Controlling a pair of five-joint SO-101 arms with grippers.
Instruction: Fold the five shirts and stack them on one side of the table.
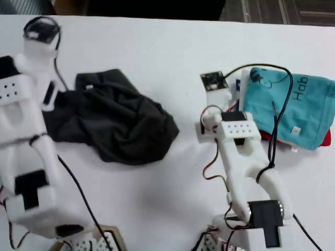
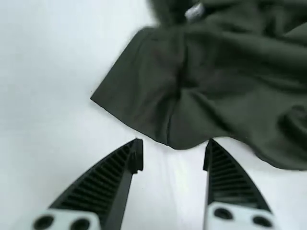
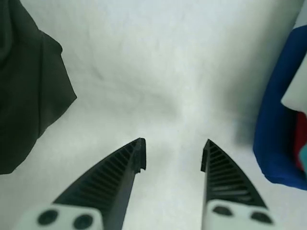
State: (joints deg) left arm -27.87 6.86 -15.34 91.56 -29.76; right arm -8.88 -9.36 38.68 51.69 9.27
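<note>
Bright even light from above, faint soft shadows, glare on white table (image 1: 157,42)

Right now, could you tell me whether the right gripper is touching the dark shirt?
Apart. The right wrist view shows bare table between the open right gripper and the dark shirt.

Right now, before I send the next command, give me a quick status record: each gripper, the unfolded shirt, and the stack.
left gripper: open, empty, tips just short of the dark shirt's edge
right gripper: open, empty, over bare table between the dark shirt and the stack
dark shirt: crumpled, unfolded, left of centre in the high view
stack: folded, at the table's right side; teal shirt on top, red shirt and blue shirt edges beneath
</note>
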